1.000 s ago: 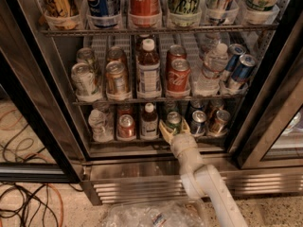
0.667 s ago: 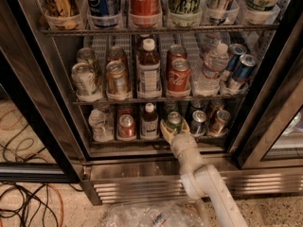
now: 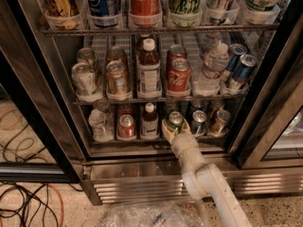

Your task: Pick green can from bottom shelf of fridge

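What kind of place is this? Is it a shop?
Maybe a shop or office drinks corner; I can't be sure. A tall fridge holds wire racks packed with cans and bottles, like the red cola cans. The robot's tool is at the green can on the bottom shelf.

Gripper [image 3: 175,126], matt cream plastic, is at the green can [image 3: 175,118], glossy aluminium with a silver top. Bottom shelf [image 3: 132,142] is grey metal wire with clear plastic trays. Fridge [image 3: 137,188] shows a ribbed, shiny steel base and black frames.
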You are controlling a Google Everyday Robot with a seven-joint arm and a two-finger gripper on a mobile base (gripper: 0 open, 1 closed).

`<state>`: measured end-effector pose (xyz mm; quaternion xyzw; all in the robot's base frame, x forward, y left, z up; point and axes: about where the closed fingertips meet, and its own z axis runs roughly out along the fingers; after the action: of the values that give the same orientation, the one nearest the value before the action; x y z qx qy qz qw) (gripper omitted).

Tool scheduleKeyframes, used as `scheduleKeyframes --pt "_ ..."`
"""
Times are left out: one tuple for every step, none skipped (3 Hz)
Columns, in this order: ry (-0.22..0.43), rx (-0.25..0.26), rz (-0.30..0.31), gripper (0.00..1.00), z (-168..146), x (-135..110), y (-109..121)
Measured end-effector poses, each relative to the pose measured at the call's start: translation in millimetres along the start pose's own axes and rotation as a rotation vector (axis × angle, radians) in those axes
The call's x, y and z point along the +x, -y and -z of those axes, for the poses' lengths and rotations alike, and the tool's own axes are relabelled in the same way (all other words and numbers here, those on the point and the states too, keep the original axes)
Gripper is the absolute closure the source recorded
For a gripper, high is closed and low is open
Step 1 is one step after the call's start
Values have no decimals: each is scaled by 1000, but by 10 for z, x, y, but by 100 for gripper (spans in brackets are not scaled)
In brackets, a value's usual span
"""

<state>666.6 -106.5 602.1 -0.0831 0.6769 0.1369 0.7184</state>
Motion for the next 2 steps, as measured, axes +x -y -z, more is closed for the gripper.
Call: scheduleKeyframes --pt "-17 -16 4 100 34 -77 38" --pt "-25 -45 29 100 64 -272 71"
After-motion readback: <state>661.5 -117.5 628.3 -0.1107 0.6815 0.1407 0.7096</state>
